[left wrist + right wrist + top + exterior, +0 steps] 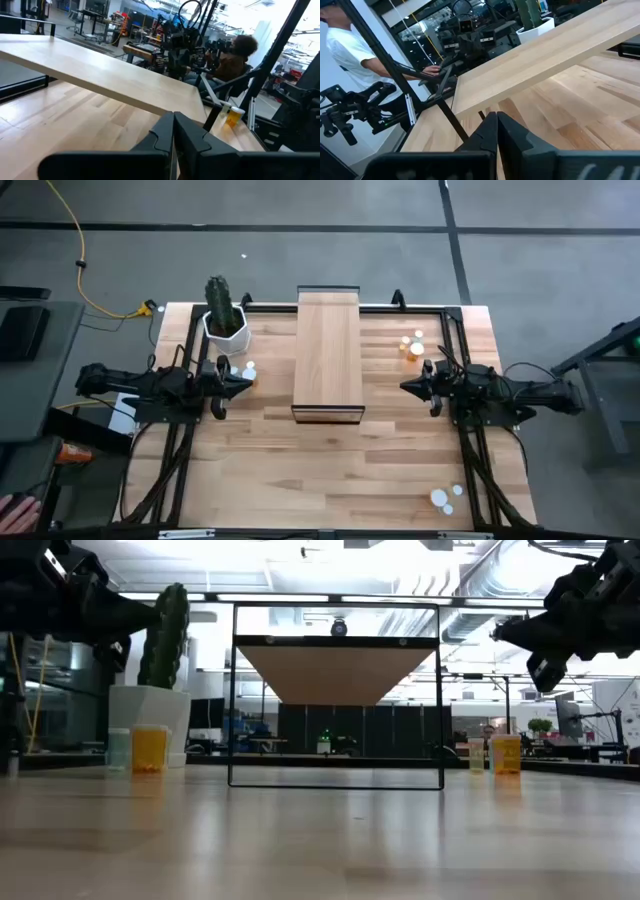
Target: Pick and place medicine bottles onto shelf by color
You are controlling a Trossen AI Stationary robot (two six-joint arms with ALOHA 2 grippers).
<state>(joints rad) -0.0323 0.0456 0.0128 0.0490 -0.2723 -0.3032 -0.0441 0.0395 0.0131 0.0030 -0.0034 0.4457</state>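
Observation:
The shelf (328,355), a long light-wood plank on a dark frame, stands at the table's middle. Three bottles (247,370) stand on the table near the white cactus pot, left of the shelf; in the low view one is pale (118,750) and one orange (150,748). Three more bottles (412,343) stand right of the shelf, toward the far edge. Three white-capped bottles (444,497) stand near the front right. My left gripper (248,384) hovers shut and empty left of the shelf. My right gripper (408,387) hovers shut and empty right of it.
A white pot with a green cactus (225,320) stands at the far left. Dark frame rails (465,430) run along both table sides. A person sits beyond the table in the left wrist view (237,55); another stands in the right wrist view (345,45).

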